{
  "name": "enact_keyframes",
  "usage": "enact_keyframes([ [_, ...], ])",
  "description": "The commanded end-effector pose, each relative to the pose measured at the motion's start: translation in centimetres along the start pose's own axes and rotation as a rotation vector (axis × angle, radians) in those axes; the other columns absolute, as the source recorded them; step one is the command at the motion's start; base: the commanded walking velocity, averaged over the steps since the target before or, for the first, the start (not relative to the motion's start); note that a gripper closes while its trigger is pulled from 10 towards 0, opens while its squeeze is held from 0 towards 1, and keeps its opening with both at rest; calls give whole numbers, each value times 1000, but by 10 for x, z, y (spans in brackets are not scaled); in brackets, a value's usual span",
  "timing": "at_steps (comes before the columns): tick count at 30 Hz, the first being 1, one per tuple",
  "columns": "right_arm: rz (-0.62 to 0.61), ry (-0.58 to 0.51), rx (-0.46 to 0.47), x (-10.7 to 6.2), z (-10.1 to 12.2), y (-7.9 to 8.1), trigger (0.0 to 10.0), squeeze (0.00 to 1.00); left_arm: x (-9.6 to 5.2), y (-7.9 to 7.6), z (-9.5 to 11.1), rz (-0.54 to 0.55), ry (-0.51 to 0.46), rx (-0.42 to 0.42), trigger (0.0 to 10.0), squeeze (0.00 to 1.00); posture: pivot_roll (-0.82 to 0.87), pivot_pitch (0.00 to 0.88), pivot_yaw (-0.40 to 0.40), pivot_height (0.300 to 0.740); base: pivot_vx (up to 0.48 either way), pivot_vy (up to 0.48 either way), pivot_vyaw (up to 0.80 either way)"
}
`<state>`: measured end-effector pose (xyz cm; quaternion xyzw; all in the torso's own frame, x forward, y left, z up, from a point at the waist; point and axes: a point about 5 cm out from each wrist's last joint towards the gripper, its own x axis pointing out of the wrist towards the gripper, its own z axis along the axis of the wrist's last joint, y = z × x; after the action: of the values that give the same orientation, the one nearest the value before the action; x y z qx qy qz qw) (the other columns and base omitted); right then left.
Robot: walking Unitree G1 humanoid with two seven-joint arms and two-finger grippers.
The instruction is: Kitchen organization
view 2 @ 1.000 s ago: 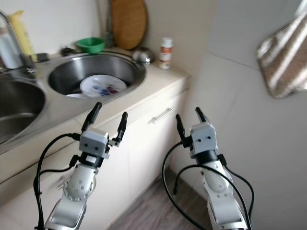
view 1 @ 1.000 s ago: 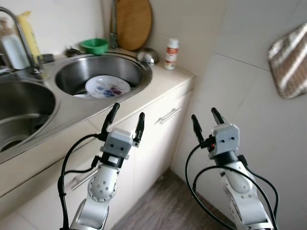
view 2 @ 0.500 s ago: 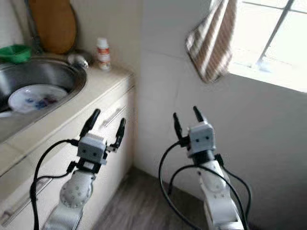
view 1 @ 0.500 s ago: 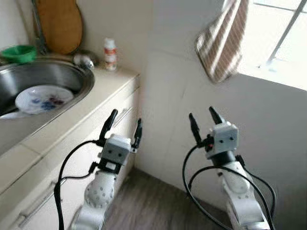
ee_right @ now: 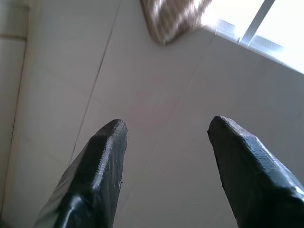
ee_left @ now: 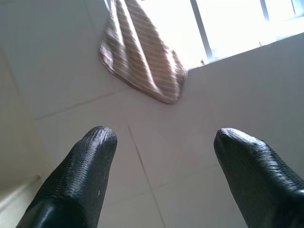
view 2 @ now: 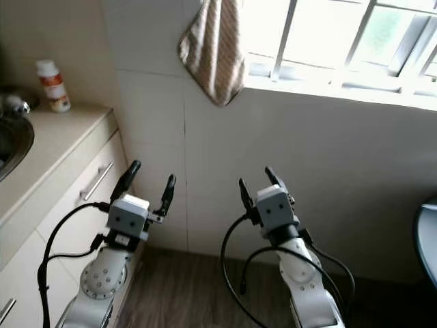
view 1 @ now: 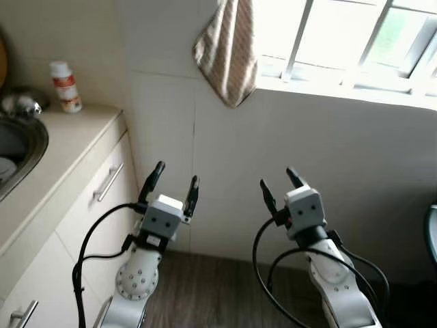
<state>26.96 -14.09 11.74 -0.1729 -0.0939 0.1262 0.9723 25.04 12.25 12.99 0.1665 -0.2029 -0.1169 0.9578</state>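
- Left gripper (view 1: 173, 182): raised before the tiled wall (view 1: 328, 157), fingers spread, nothing between them.
- Right gripper (view 1: 280, 186): raised beside the left one, fingers likewise apart and holding nothing.
- Both pointed at the wall below the window (view 1: 341, 34), clear of the counter (view 1: 61, 147).
- Striped towel (view 1: 227, 48): hanging on the wall at the window's left edge, above and between the grippers; seen past the black fingertips (ee_left: 95, 142) in the left wrist view.
- White bottle (view 1: 65, 85) with a red label: upright at the counter's back corner, near the wall.
- Sink (view 1: 20, 143): rim at the far left, well apart from the grippers.
- Cabinet (view 1: 89, 212) with bar handles under the counter, just beside the left arm.
- Dark wood floor (view 1: 218, 301) below.
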Motion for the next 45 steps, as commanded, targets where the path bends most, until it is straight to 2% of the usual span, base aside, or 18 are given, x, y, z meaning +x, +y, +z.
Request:
enact_keyframes([
  [1,29,47,-39,0,-6,1,10000,0,-5,-7,-7,-49,52,-1,10000,0,58,0,-39,740,0,0,0],
  [4,39,91,-52,-3,-12,3,10000,0,-10,-11,-16,-82,111,7,10000,0,58,0,-37,740,0,0,0],
  [8,-19,242,-17,-11,-32,-3,10000,0,-19,-16,-27,-145,201,-17,10000,0,48,0,-31,740,0,0,0],
  [11,-34,265,0,-13,-36,-5,10000,0,-23,-17,-36,-150,276,-7,10000,0,47,0,-30,740,0,0,0],
  [17,4,314,18,-20,-43,-1,10000,0,-32,-22,-43,-198,333,-21,10000,0,35,0,-25,740,0,0,-800],
  [24,118,350,-32,-23,-48,13,10000,0,-33,-26,-47,-213,359,-33,10000,0,31,0,-26,740,0,0,-457],
  [31,133,381,-21,-24,-52,15,10000,0,-34,-27,-48,-212,368,-55,10000,0,29,0,-28,740,0,0,-277],
  [45,147,391,-44,-23,-54,17,10000,0,-34,-28,-50,-216,366,-71,10000,0,26,0,-26,740,-294,0,0],
])
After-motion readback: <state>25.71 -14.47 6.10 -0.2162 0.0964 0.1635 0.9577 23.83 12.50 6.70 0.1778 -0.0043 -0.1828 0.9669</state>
